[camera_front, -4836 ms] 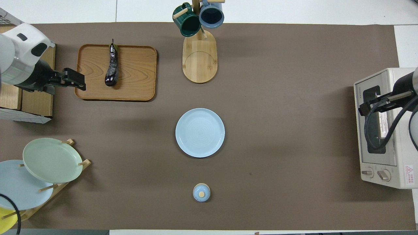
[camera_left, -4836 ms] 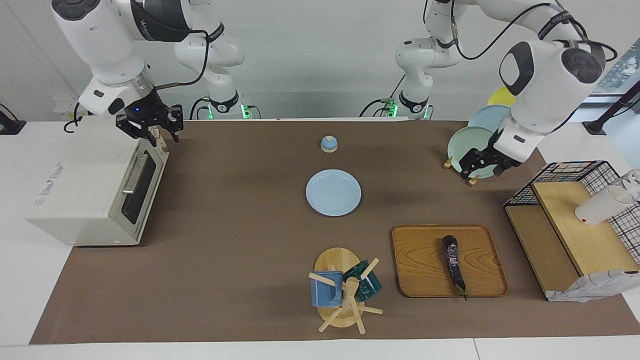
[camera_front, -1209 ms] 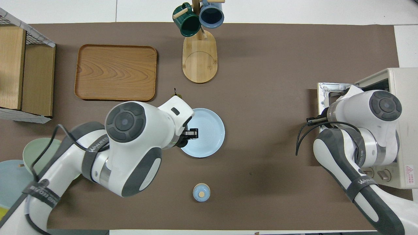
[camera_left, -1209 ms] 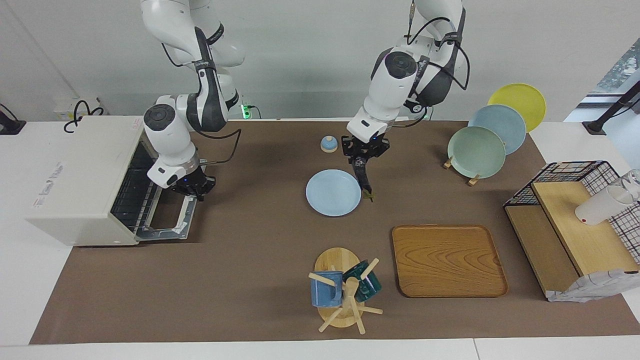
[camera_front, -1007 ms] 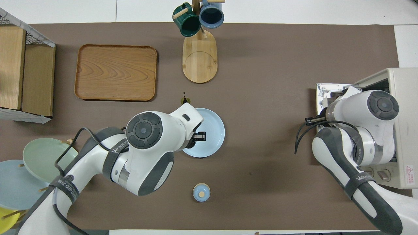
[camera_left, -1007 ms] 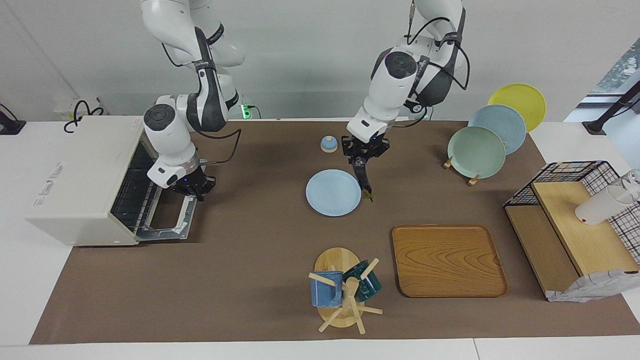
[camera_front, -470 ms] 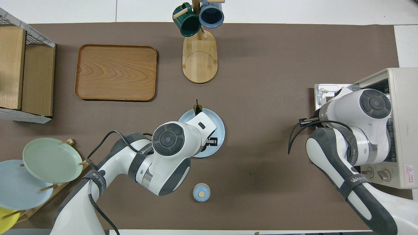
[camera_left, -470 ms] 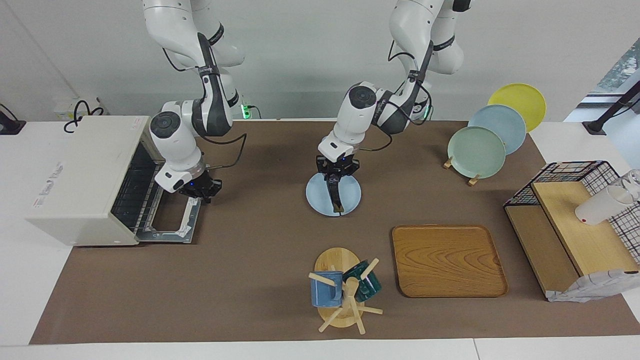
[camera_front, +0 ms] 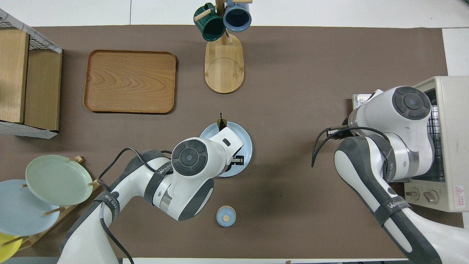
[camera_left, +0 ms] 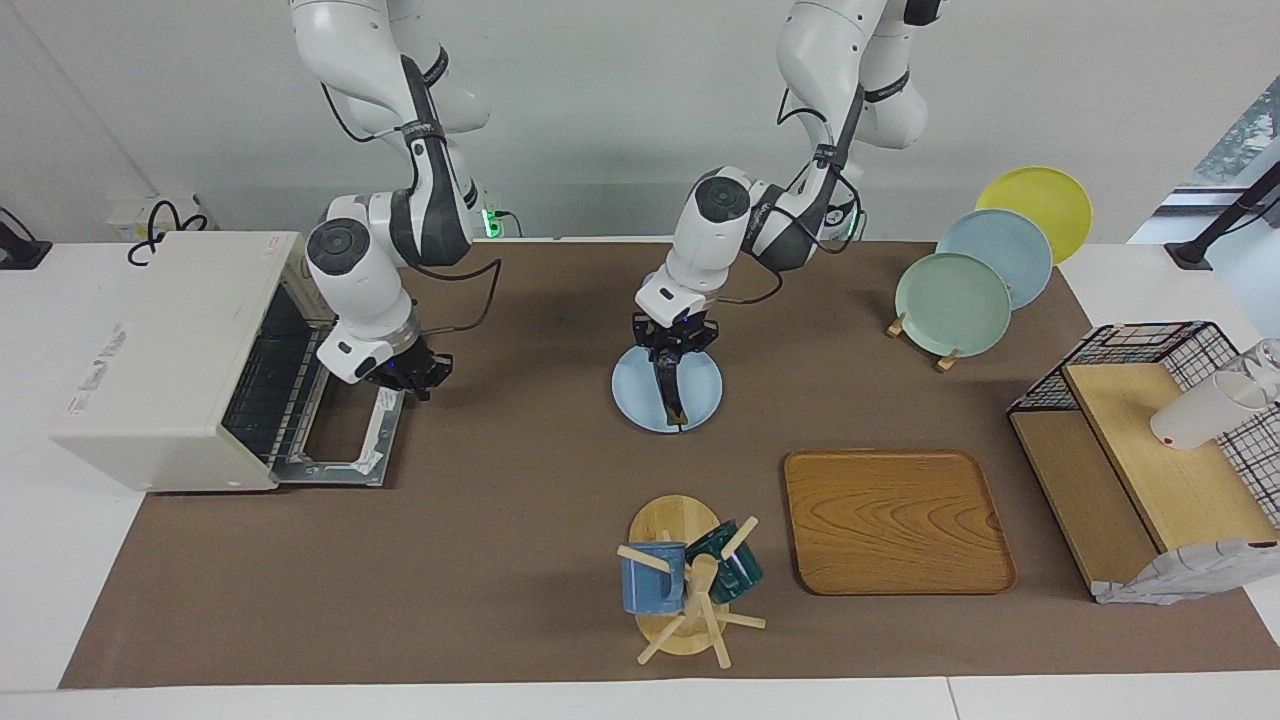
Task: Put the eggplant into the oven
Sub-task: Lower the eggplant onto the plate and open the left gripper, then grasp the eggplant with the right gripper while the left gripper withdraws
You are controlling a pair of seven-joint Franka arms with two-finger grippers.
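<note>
Since a moment ago the right gripper has drifted off the oven door — grip unreadable; left gripper lays the eggplant on the plate, clasp unclear; next, a handover.

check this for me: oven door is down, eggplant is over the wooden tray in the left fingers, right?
One thing is wrong: the eggplant hangs over the light blue plate, not the wooden tray, which lies bare. The facing view shows it. The oven door is down.
</note>
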